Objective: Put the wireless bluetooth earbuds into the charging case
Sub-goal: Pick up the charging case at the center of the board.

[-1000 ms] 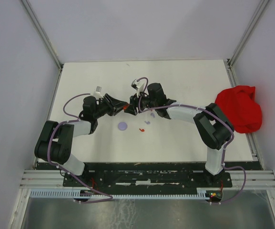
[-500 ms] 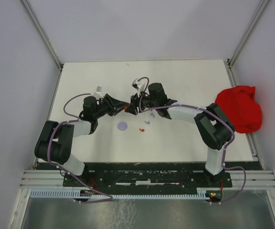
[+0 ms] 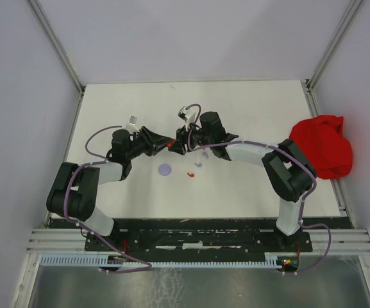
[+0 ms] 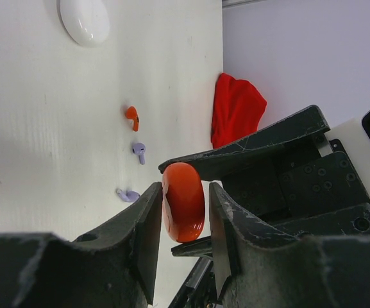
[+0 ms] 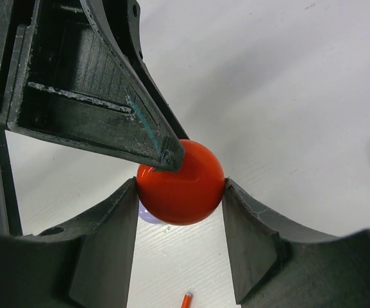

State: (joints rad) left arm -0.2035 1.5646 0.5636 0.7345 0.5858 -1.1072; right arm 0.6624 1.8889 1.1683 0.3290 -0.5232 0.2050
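A round red charging case (image 3: 170, 144) hangs above the table between my two grippers. My right gripper (image 5: 180, 189) is shut on its rim (image 5: 181, 183). My left gripper (image 4: 185, 192) flanks its flat faces (image 4: 183, 202), one pad touching and a thin gap at the other. Two red earbuds (image 4: 132, 117) and two purple earbuds (image 4: 139, 151) (image 4: 127, 194) lie loose on the table; the red ones also show in the top view (image 3: 189, 174). I see no white earbuds.
A purple disc (image 3: 165, 169) lies on the table just below the grippers. A white rounded case (image 4: 84, 19) lies farther off. A red cloth (image 3: 322, 146) is bunched at the table's right edge.
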